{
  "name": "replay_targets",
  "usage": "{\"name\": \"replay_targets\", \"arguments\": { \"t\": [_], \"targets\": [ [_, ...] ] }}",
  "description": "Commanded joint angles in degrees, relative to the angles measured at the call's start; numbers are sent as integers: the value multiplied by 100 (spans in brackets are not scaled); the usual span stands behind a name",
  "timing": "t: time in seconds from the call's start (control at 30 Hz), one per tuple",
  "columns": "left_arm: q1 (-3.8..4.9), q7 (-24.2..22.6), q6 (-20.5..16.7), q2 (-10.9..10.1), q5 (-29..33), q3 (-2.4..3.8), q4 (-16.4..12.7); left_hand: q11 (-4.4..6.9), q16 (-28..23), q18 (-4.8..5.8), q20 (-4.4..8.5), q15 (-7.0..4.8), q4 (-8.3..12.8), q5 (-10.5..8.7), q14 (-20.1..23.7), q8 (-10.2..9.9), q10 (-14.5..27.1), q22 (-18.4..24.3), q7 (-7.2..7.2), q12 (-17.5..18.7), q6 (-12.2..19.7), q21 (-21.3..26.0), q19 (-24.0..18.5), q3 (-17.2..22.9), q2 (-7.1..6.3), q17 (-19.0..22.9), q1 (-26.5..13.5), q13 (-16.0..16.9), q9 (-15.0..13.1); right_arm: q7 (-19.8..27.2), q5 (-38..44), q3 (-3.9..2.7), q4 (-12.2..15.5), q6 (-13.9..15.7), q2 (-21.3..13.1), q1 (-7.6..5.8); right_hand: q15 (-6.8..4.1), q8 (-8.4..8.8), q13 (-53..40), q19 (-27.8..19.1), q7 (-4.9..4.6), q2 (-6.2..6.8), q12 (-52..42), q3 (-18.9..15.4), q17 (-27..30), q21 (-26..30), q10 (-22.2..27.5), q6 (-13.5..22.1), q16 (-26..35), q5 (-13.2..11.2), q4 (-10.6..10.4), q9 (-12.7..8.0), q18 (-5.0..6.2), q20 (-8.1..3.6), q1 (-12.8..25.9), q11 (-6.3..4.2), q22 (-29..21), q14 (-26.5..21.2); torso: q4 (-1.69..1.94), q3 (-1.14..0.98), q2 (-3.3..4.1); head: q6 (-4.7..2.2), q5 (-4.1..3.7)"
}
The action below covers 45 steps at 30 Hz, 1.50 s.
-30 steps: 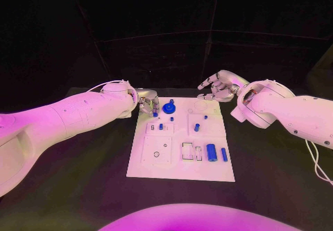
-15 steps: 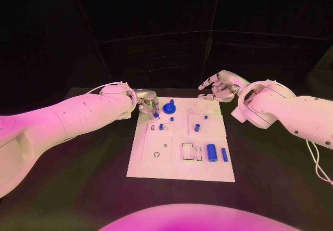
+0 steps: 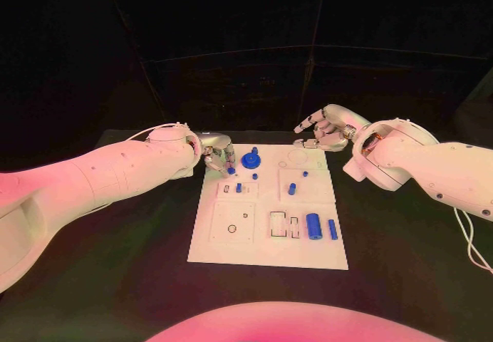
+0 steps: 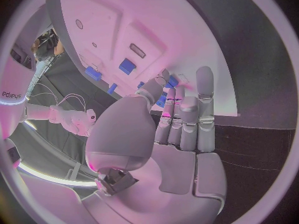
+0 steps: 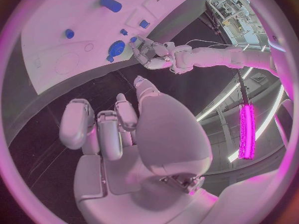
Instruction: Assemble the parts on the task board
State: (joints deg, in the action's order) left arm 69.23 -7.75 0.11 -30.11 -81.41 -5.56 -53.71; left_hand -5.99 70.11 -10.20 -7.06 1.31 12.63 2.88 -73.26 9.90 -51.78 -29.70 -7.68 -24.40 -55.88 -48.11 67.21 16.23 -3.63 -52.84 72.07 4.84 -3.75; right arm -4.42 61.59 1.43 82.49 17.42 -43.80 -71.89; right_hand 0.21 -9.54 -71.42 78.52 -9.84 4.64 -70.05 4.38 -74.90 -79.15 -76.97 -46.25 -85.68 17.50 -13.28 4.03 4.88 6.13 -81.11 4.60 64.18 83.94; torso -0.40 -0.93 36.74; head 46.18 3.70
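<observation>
On the black counter point(image 3: 123, 271) lies the white board point(image 3: 269, 249), long side running away from the robot, with small blue parts scattered over its far and middle sections. Nearest the far edge stands a round blue knob-like part point(image 3: 251, 161), and just beside it a small blue peg point(image 3: 255, 176). Further in, a short blue piece point(image 3: 239, 187) sits in a small framed recess on the left side of the board, and another blue peg point(image 3: 292, 189) stands in the square panel to the right, with a tiny blue dot point(image 3: 304, 173) beyond it. Toward the near right corner lie two blue cylinders side by side, a thick one point(image 3: 313, 226) and a thinner one point(image 3: 332, 229), next to an outlined rectangular slot point(image 3: 277, 223).

At the board's far left corner hovers the left hand point(image 3: 219, 157), fingers curled downward close to the round part; the wrist view point(image 4: 181, 119) shows something blue between the thumb and fingertips (whether it is pinched or merely seen behind them I cannot tell).

Beyond the far right corner of the board, over the counter, hangs the right hand point(image 3: 325, 128), fingers apart and loosely bent, holding nothing; its own wrist view point(image 5: 118, 129) shows the same.
</observation>
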Motion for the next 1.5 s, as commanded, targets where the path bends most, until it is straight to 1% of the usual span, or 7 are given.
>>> {"name": "replay_targets", "arguments": {
  "t": [0.03, 0.2, 0.4, 0.73, 0.8, 1.17, 1.5],
  "targets": [
    [-56, -61, -70, -38, -41, -37, -12, -4, 28, -35, 2, 4, 20, -14, -56, -70, 75, 14, -32, -35, 60, 31, 47, -39, 13, -3, 38, -7, 6, 14, 14, -4, 12, -23, -5, -11, -18, -22, -6, -35, 5, -43, -26, -18, -646, 33, 6, -30, 30, 23, 25, -8, 7, -7, -9, -5, -1, 409, 3, 2, 0, -5, -9],
    [-57, -318, -459, -86, -8, -36, -58, -47, 2, -30, -4, 24, 181, -14, -6, -174, 286, 28, -27, -50, 150, 54, 64, -17, 40, 70, 321, -23, 5, 15, 14, -4, 6, -25, -7, -11, -18, -22, -6, -35, 5, -43, -26, -18, -646, 33, 6, -30, 30, 23, 25, -8, 7, -7, -9, -5, -1, 409, -4, -1, 0, -10, -3],
    [-60, -471, -543, -107, -4, -36, -105, -76, -29, -34, 1, 29, 382, -13, 57, -237, 460, 7, 16, -53, 184, 31, 51, 89, 88, 138, 668, -48, 1, 13, 14, -3, 1, -28, -11, -11, -18, -23, -7, -35, 5, -44, -26, -18, -645, 33, 6, -31, 31, 24, 25, -7, 7, -7, -9, -5, -1, 409, -6, 2, 2, -16, -4],
    [-72, -759, -604, -92, -266, -36, -102, -93, -2, -36, 42, 3, 404, -11, 112, -197, 643, -150, 75, -57, -42, -167, -46, 402, 114, 142, 1158, -85, -24, 11, 14, -3, -10, -38, -3, -11, -18, -33, -8, -34, 7, -52, -30, -21, -639, 34, 6, -42, 34, 31, 23, -6, 6, -8, -3, -6, -1, 408, -13, 4, 3, -16, 3],
    [-73, -805, -584, -80, -349, -36, -102, -92, -159, -35, 52, -6, 399, -11, 271, -196, 659, -205, 85, -68, -99, -234, -96, 480, 99, 452, 1209, -88, -22, 9, 14, -3, -15, -41, 2, -11, -18, -33, -8, -34, 7, -52, -30, -21, -639, 34, 6, -42, 34, 31, 23, -6, 6, -8, -3, -6, -1, 408, -15, 3, 3, -13, -1],
    [-76, -821, -462, 12, -679, -35, -40, -100, -176, -35, 45, -8, 371, -14, 381, -263, 730, -527, 89, -134, -306, -624, -367, 885, 43, 709, 1160, -94, -5, 3, 14, -3, -32, -60, 23, -10, -19, -37, -12, -34, 7, -64, -36, -20, -643, 35, 2, -46, 33, 35, 19, -6, 7, -8, 3, -7, -2, 409, -9, 4, 2, -19, -27],
    [-75, -597, -251, 43, -766, -35, 25, -108, -121, -37, 22, 12, 367, -15, 385, -301, 739, -610, 68, -167, -348, -725, -440, 995, 38, 708, 1103, -89, -5, 0, 14, -3, -37, -71, 27, -10, -19, -37, -12, -34, 7, -64, -36, -20, -643, 35, 2, -46, 33, 35, 19, -6, 7, -8, 3, -7, -2, 409, -5, 4, 0, -14, -39]
  ]
}}
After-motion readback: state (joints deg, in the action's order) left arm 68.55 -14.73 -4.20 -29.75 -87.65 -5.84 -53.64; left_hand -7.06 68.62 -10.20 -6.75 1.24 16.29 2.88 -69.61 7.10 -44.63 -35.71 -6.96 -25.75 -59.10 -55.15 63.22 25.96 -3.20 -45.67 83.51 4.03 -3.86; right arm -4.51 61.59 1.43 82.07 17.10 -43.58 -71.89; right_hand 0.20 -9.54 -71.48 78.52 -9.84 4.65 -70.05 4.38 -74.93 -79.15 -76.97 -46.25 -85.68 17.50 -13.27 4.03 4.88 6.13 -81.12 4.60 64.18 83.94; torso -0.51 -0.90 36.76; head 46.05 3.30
